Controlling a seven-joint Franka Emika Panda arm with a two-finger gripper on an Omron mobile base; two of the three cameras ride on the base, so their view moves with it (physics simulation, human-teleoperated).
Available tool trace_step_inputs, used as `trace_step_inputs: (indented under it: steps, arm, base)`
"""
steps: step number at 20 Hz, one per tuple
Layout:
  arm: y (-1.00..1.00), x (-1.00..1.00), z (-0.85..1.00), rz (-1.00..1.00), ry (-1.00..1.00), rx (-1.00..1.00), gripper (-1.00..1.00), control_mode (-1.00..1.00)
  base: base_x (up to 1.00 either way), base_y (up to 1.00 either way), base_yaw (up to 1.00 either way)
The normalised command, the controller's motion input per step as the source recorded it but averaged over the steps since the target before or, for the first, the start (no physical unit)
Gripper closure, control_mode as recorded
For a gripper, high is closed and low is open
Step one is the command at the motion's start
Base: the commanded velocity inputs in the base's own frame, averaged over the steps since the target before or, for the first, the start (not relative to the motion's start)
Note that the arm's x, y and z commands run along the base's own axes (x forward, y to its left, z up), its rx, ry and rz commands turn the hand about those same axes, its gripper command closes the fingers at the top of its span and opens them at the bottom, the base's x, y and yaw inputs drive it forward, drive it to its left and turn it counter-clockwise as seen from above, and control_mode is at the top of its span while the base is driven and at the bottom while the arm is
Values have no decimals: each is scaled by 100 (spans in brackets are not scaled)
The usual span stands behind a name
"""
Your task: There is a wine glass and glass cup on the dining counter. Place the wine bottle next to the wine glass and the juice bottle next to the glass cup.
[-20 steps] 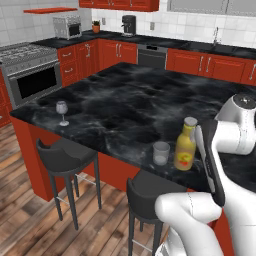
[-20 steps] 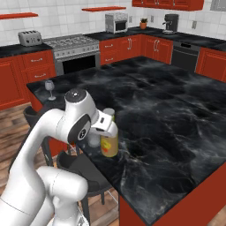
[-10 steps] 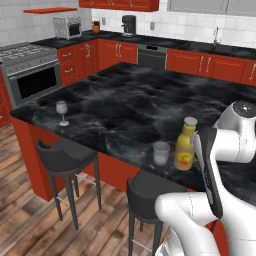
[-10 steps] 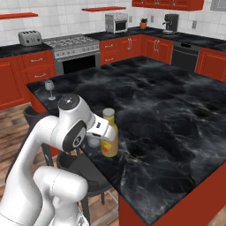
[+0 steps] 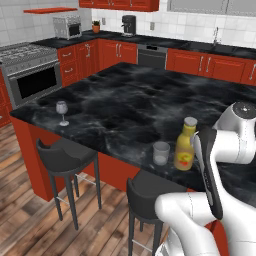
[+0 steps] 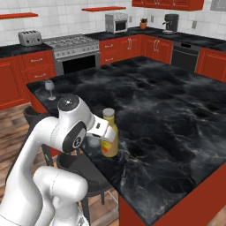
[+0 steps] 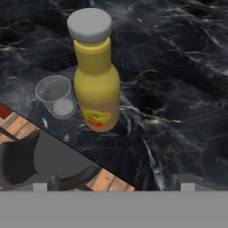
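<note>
The dining counter (image 5: 125, 95) has a glossy black top of white-veined marble on a smooth, matt red base, and the juice bottle (image 7: 96, 84) on it looks like smooth yellow plastic with a matt grey cap and a paper-like label. Just beside the bottle, the glass cup (image 7: 56, 95) is clear and smooth, as is the wine glass (image 5: 62, 112) at the counter's far corner. Below the counter's edge the stools (image 5: 62, 155) have matt dark seats on thin metal legs, standing on a wood-plank floor (image 5: 22, 220).
</note>
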Motion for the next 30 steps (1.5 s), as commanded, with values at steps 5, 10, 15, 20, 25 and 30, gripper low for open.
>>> trace_step_inputs:
  steps: [5, 10, 15, 20, 25, 30]
  arm:
    - [0, 0, 0, 0, 0, 0, -100, 100]
    - [0, 0, 0, 0, 0, 0, -100, 100]
    - [0, 0, 0, 0, 0, 0, -100, 100]
    - [0, 0, 0, 0, 0, 0, -100, 100]
    - [0, 0, 0, 0, 0, 0, -100, 100]
    - [0, 0, 0, 0, 0, 0, -100, 100]
  base:
    - [-18, 3, -2]
    - [-45, 5, -7]
    - [-55, 10, -6]
    - [-59, 13, -5]
    - [-64, 13, -6]
    - [-29, 9, -59]
